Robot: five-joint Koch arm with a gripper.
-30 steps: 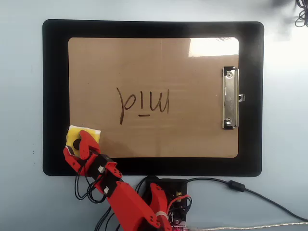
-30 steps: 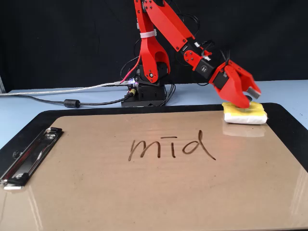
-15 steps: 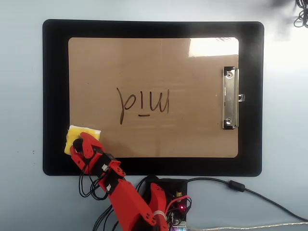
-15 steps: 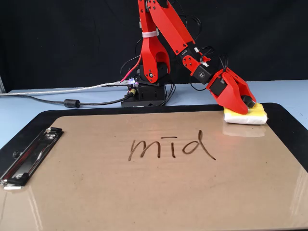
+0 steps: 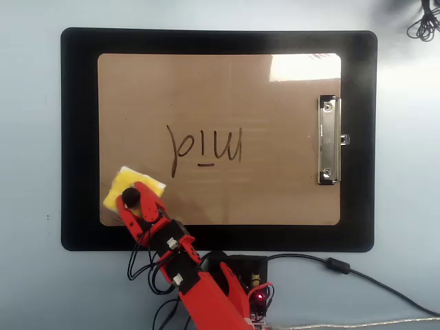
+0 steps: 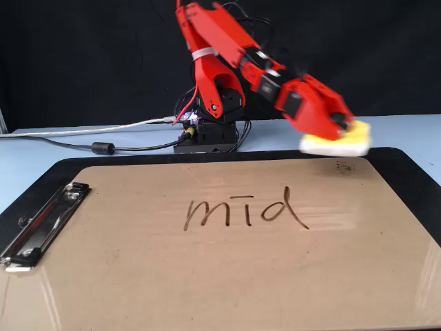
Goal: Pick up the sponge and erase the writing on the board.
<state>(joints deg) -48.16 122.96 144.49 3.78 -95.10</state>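
The tan board (image 5: 275,199) lies on a black mat, its silver clip (image 5: 328,141) on the right in the overhead view. The dark-brown writing (image 5: 218,148) sits mid-board; in the fixed view it (image 6: 238,210) reads "mid". The yellow sponge (image 5: 127,180) is at the board's lower left corner in the overhead view. My red gripper (image 5: 134,199) is shut on its black knob. In the fixed view the sponge (image 6: 344,143) hangs from the gripper (image 6: 334,127) just above the board's (image 6: 207,276) far right corner, blurred. It is apart from the writing.
The black mat (image 5: 79,137) surrounds the board on a pale blue table. The arm's base (image 6: 207,131) stands behind the board's far edge, with cables (image 6: 96,147) running left. A cable bundle (image 5: 423,24) lies at the top right of the overhead view.
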